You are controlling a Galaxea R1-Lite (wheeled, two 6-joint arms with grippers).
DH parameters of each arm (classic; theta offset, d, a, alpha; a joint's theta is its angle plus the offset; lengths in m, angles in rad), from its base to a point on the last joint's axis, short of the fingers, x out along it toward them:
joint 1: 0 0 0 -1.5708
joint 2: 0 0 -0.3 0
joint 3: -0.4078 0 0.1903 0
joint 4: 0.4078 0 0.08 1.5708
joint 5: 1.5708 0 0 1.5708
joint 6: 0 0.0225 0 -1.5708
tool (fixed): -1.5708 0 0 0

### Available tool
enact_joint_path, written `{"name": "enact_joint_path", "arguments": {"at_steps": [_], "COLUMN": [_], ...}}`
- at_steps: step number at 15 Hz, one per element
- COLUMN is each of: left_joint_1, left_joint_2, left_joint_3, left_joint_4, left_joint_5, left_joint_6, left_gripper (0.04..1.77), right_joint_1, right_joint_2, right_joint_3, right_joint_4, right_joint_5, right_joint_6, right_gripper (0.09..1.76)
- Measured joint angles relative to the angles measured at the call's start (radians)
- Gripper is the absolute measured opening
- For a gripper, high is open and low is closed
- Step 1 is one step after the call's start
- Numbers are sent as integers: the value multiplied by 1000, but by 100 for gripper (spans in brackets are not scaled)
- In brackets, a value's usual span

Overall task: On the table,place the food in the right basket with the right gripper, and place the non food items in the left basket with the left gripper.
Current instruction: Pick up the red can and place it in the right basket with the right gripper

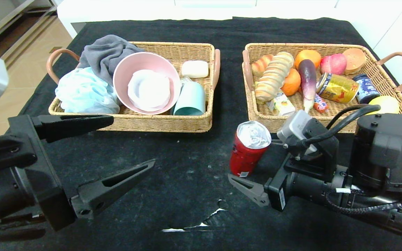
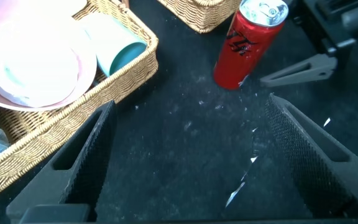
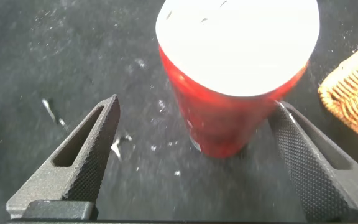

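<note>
A tall red drink can (image 1: 248, 150) (image 2: 244, 43) (image 3: 235, 93) stands upright on the black table (image 1: 187, 174), in front of the right basket (image 1: 326, 45). My right gripper (image 1: 251, 160) (image 3: 197, 106) is open around the can, which stands close against one finger. The right basket holds a striped bread roll (image 1: 274, 76), a peach (image 1: 333, 63) and a yellow can (image 1: 337, 88) among other food. A grey cloth (image 1: 103, 54) lies in the left basket (image 1: 166, 122). At the front left, my left gripper (image 1: 133, 139) (image 2: 191, 101) hangs open and empty over bare table.
The left basket also holds a pink bowl (image 1: 147, 82), a teal cup (image 1: 189, 98), a soap bar (image 1: 194, 68) and a pale blue bath puff (image 1: 82, 91). A small tear (image 1: 201, 225) marks the cloth near the front edge.
</note>
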Motion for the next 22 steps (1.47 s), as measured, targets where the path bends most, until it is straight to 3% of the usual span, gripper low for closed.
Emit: {"name": "enact_joint_path", "arguments": {"at_steps": [15, 16, 19, 22], "left_joint_1": [0, 0, 0, 0], "left_joint_2": [-1, -1, -1, -1], "left_joint_3": [6, 6, 6, 6], "left_joint_4": [0, 0, 0, 0], "left_joint_5": [-18, -18, -18, -18], "left_joint_6": [-1, -1, -1, -1], "left_gripper": [172, 172, 172, 172], "right_joint_1": [-24, -24, -24, -24], "right_joint_2": [98, 101, 105, 105], "right_joint_3": [-105, -106, -108, -109], "right_joint_4": [-48, -53, -57, -58], "right_joint_5": [-16, -16, -15, -16], "right_joint_6": [6, 7, 6, 6], "right_gripper": [171, 163, 113, 104]}}
